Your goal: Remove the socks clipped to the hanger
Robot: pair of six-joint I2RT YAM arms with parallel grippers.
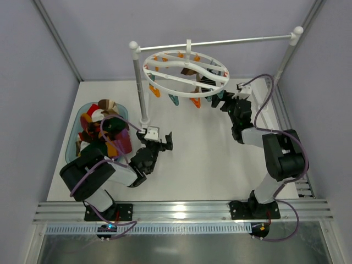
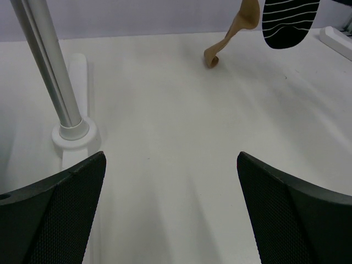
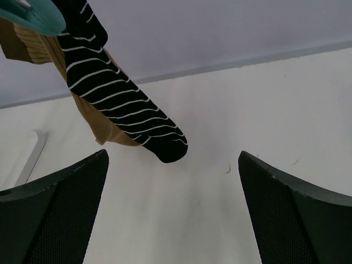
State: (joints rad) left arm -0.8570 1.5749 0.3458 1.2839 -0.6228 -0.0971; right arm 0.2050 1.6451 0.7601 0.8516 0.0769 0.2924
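Socks (image 1: 193,74) are hanging clipped to the hanger (image 1: 186,69) above the worktop (image 1: 203,159).
Left end effector (image 2: 170,165) is hovering released beside the rack post (image 2: 55,82); right end effector (image 3: 173,162) is gaping empty near a striped sock (image 3: 124,118).

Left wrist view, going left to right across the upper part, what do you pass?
metal pole → tan sock → black-white striped sock

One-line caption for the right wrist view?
Open right claw facing a black-white striped sock hanging in front of a tan sock, under a teal clip.
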